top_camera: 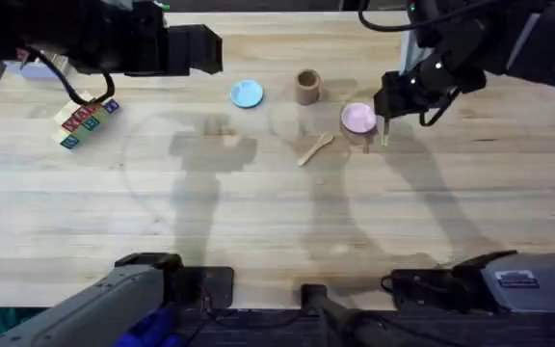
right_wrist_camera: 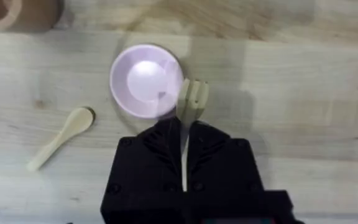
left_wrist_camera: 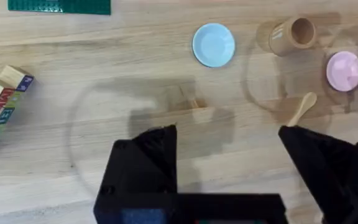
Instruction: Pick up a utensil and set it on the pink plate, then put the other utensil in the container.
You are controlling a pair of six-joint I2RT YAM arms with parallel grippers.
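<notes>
While the right tool (right_wrist_camera: 184,163) holds the small pale wooden fork (right_wrist_camera: 191,99) just beside the round pink plate (right_wrist_camera: 143,78), nothing is placed yet; the wooden spoon (right_wrist_camera: 59,137) lies on the table, away from the tan cylindrical cup (top_camera: 306,87). The left tool (left_wrist_camera: 229,155) is wide.

The small pale wooden fork (right_wrist_camera: 190,106) is held off the counter, tines overlapping the pink plate's right rim in the right wrist view. The round pink plate (top_camera: 358,118) lies right of centre in the overhead frame. The wooden spoon (top_camera: 315,148) lies flat at its lower left. The tan cylindrical cup (top_camera: 306,87) stands upright at upper left of the plate.
</notes>
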